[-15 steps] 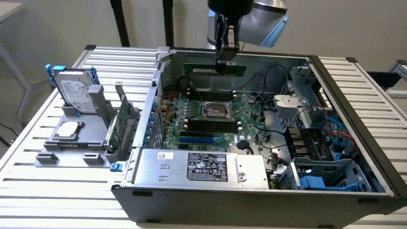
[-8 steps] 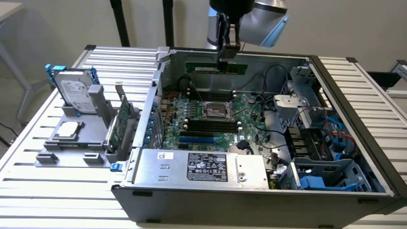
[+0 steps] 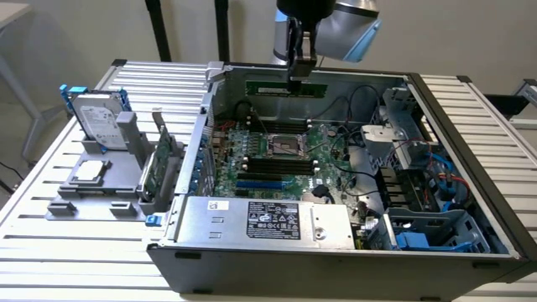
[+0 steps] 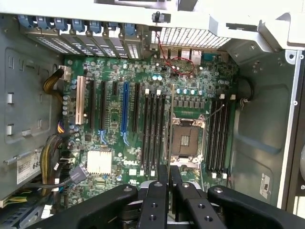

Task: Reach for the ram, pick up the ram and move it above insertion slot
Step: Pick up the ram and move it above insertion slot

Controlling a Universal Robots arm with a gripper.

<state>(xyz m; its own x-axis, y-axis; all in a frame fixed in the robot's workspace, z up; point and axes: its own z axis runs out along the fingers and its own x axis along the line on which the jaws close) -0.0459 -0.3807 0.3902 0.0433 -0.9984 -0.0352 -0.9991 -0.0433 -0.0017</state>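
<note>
Gripper (image 3: pixel 298 70) clamping ram (image 3: pixel 285 88) above open case, wrist view showing motherboard slots (image 4: pixel 153 136)

Little can be read here. In the wrist view a white sticker (image 4: pixel 27 168) on the grey case wall beside the motherboard (image 4: pixel 143 129) carries a barcode and large digits beginning "68"; the rest is cut off. A small white label (image 4: pixel 263 185) on the case wall on the other side of the motherboard has print too small to make out. In the exterior view the power supply (image 3: pixel 260 221) bears a black label (image 3: pixel 282 222) with white print and marks, none legible, and a small white sticker (image 3: pixel 220 205) equally unreadable.
</note>
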